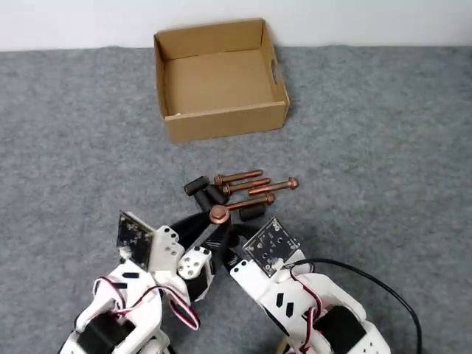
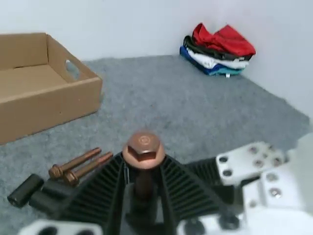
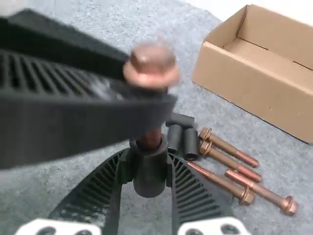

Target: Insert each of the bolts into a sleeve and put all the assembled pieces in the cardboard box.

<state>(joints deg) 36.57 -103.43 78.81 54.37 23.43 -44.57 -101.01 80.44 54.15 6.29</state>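
Upright bolt (image 2: 144, 147) partway inside sleeve (image 3: 148, 172)

The white left arm (image 1: 136, 284) and white right arm (image 1: 295, 295) sit side by side at the near edge of the high view, both angled inward so that their tips meet between them. The left end effector (image 2: 143, 164) has its black ribbed fingers (image 2: 102, 188) clamped on a copper-coloured hex-head bolt (image 2: 144, 147), which stands upright with its head up. Just beneath it, the right end effector (image 3: 148, 164) grips a short black cylindrical sleeve (image 3: 148, 178), also upright, and the bolt's shank meets the sleeve's top.
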